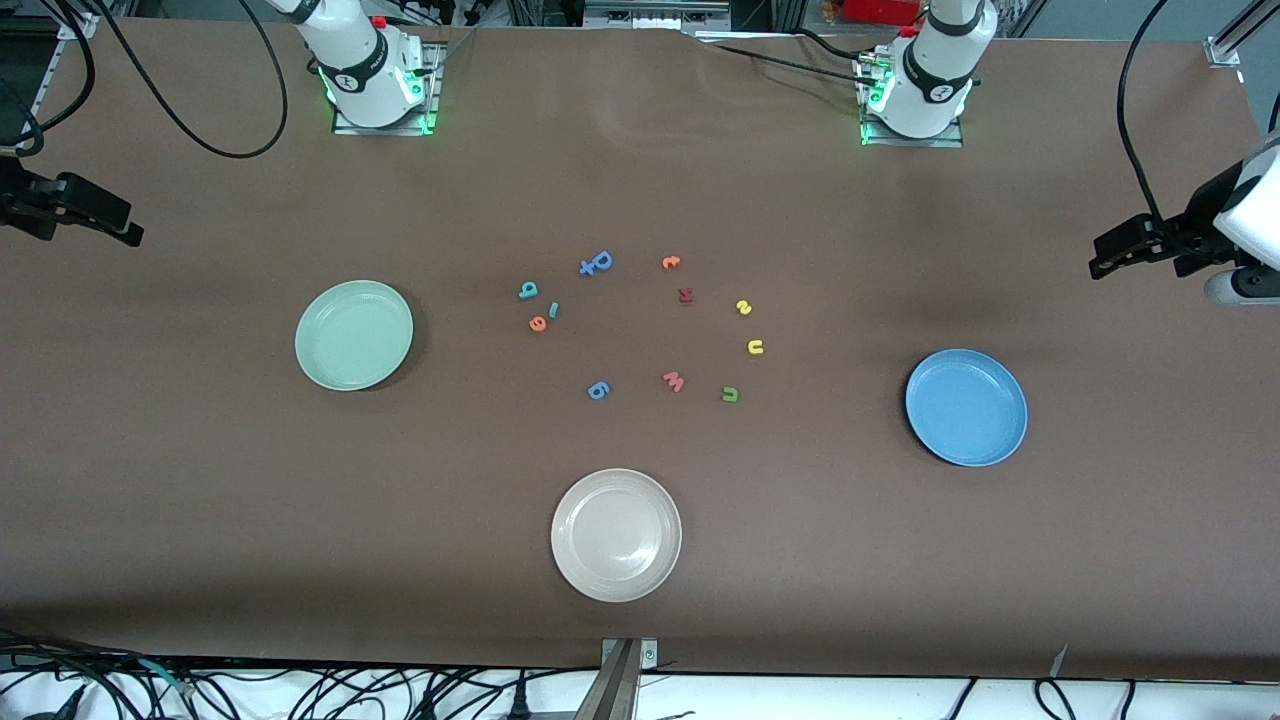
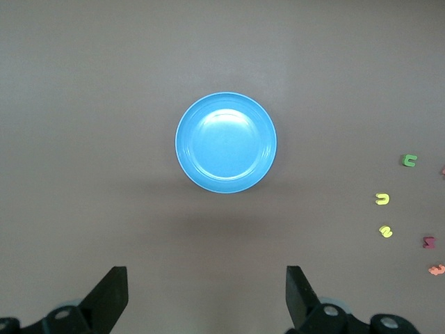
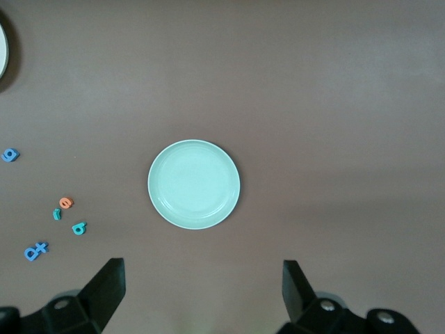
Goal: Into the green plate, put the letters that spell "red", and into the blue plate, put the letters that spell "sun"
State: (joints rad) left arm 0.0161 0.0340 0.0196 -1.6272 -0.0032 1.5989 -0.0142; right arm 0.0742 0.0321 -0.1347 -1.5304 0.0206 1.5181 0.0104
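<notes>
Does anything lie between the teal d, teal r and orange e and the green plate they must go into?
Nothing visible does. The teal d, teal r and orange e sit on the letter cluster's edge toward the green plate, with only bare brown table between them.

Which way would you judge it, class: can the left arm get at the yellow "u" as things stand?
Probably yes. The left gripper hangs open, high over the table by the blue plate, holding nothing. The yellow "u" lies flat on bare table, apart from the neighbouring letters, with nothing over it.
</notes>
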